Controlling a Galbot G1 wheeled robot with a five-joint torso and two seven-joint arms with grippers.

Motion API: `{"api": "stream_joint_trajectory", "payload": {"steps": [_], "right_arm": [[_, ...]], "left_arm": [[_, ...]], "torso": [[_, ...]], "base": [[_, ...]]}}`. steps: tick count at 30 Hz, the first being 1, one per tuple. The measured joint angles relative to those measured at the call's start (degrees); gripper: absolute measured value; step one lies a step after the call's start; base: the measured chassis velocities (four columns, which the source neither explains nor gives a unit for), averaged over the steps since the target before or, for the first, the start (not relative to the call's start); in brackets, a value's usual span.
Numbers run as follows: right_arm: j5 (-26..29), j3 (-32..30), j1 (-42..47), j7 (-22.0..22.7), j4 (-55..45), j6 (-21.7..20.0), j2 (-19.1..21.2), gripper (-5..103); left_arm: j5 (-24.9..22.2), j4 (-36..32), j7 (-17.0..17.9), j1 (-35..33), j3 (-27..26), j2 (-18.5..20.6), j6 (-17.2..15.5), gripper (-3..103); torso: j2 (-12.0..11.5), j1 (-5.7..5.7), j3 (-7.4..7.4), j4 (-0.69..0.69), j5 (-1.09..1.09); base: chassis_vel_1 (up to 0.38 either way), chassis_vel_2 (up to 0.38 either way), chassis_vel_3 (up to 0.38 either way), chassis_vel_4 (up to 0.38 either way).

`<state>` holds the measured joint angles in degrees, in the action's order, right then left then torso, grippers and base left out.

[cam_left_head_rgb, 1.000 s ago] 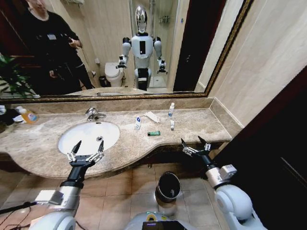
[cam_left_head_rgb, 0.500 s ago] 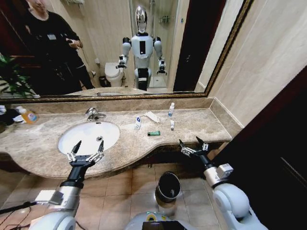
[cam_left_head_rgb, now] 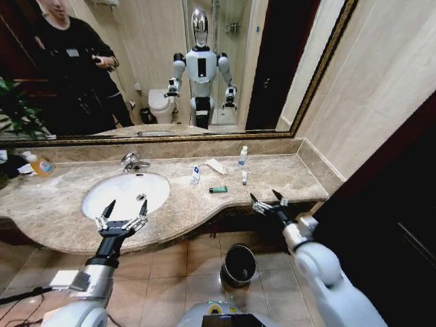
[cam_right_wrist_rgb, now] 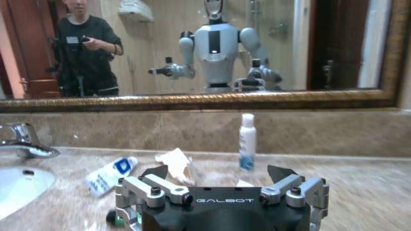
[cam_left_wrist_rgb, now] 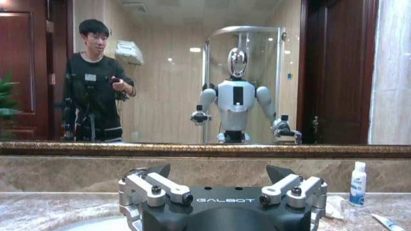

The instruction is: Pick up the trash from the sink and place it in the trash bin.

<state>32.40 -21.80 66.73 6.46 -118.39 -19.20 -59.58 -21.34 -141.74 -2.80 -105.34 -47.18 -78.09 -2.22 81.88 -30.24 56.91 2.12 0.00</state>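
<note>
On the marble counter (cam_left_head_rgb: 286, 174) lies the trash; both grippers, left (cam_left_head_rgb: 121, 219) and right (cam_left_head_rgb: 268, 201), hover released, fingers spread

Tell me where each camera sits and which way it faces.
Head view: high on the robot, looking down at the beige marble counter and white oval sink; both arms show, open left end effector and open right end effector.
Left wrist view: behind the left end effector, facing the mirror.
Right wrist view: behind the right end effector, facing the counter's toiletries.
Shared: the upright white bottle with a blue label.
</note>
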Motion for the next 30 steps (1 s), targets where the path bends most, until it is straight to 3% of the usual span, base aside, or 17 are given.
{"api": "stream_joint_trajectory", "payload": {"steps": [7, 10, 21, 30], "right_arm": [[1.4, 9.0, -11.3, 2.5, 8.7, -0.4, 0.9, 100], [3.1, 12.6, -16.3, 5.7, 14.1, -2.5, -0.3, 100], [3.7, 15.8, -21.0, 7.7, 23.4, -2.3, -2.8, 100], [3.6, 17.2, -23.1, 9.2, 25.0, -2.8, -3.6, 100]], "left_arm": [[0.0, 0.0, 0.0, 0.0, 0.0, 0.0, 0.0, 100], [0.0, 0.0, 0.0, 0.0, 0.0, 0.0, 0.0, 100], [0.0, 0.0, 0.0, 0.0, 0.0, 0.0, 0.0, 100], [0.0, 0.0, 0.0, 0.0, 0.0, 0.0, 0.0, 100]], "torso": [[0.0, 0.00, 0.00, -0.01, 0.00], [0.0, 0.00, 0.00, 0.00, 0.00], [0.0, 0.01, -0.01, -0.01, 0.00], [0.0, 0.01, -0.01, -0.01, 0.00]], "base": [[0.000, 0.000, 0.000, 0.000], [0.000, 0.000, 0.000, 0.000], [0.000, 0.000, 0.000, 0.000], [0.000, 0.000, 0.000, 0.000]]}}
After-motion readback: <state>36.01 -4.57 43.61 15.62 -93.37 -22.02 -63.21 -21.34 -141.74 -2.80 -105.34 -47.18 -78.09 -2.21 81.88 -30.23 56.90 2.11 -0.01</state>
